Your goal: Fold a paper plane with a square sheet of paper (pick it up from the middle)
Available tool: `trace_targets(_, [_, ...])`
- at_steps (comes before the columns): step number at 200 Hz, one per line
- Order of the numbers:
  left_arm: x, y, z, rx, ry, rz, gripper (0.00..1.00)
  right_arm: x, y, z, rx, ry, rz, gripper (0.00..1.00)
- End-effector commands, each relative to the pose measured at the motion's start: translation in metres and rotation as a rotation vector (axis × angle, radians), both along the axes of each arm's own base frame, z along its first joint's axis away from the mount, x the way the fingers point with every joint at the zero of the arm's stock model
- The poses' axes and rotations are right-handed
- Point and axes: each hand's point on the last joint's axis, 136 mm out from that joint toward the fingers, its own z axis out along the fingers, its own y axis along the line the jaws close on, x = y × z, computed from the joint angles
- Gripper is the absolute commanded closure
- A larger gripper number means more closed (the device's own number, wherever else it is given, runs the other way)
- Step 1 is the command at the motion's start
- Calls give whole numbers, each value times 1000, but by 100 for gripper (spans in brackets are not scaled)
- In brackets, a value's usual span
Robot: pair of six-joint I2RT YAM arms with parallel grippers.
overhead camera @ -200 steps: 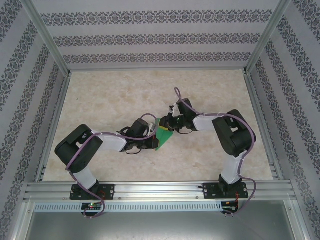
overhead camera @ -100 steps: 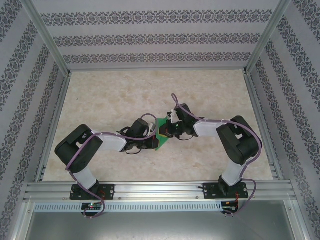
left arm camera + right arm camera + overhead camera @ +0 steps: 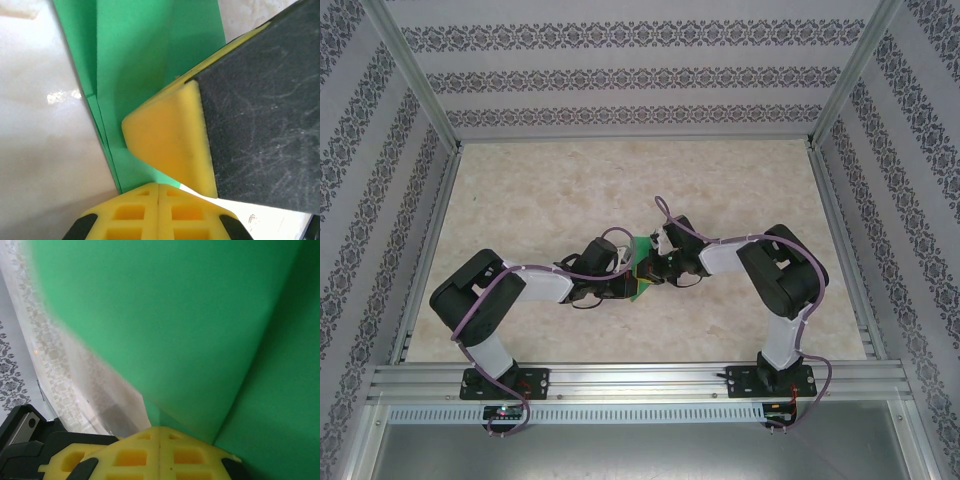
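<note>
Left end effector [image 3: 158, 186] clenches and right end effector [image 3: 159, 429] presses on the bright-green paper sheet [image 3: 135, 60], layered by early folds; plane shape seemingly unfinished.

Square sheet of paper [image 3: 642, 270]: thin, plain, bright green, partly folded into overlapping layers. In the top view it shows as a small angular green patch near the centre of the table [image 3: 570, 180], slightly toward 6 o'clock. In the left wrist view [image 3: 140, 60], two or three stacked straight edges run from 11 o'clock down toward 6 o'clock, with a soft bend across the upper layer. In the right wrist view [image 3: 175, 330], a crease slants from 1 o'clock to 6 o'clock, dividing a brighter panel from a shaded one.
</note>
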Motion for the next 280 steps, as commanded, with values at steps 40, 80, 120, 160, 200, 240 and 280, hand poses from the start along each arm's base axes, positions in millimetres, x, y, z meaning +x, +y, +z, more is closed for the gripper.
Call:
trace_targets(40, [-39, 54, -63, 266, 140, 17, 100, 30, -24, -22, -106, -31, -93, 96])
trace_targets(80, [-47, 62, -70, 304, 150, 2, 100, 58, -25, -20, -89, -41, -111, 95])
trace_targets(120, [-49, 65, -74, 320, 152, -4, 100, 73, -28, -16, -83, -46, -116, 93])
trace_targets(160, [-50, 65, -77, 325, 159, -6, 100, 84, -29, -12, -85, -52, -114, 92])
trace_targets(200, [-52, 66, -77, 333, 160, -17, 100, 99, -31, -12, -95, -56, -109, 92])
trace_targets(240, [-53, 68, -79, 343, 163, -20, 100, 115, -40, -10, -94, -61, -133, 91])
trace_targets(280, [-55, 69, -79, 351, 168, -24, 100, 131, -46, -9, -88, -63, -147, 90])
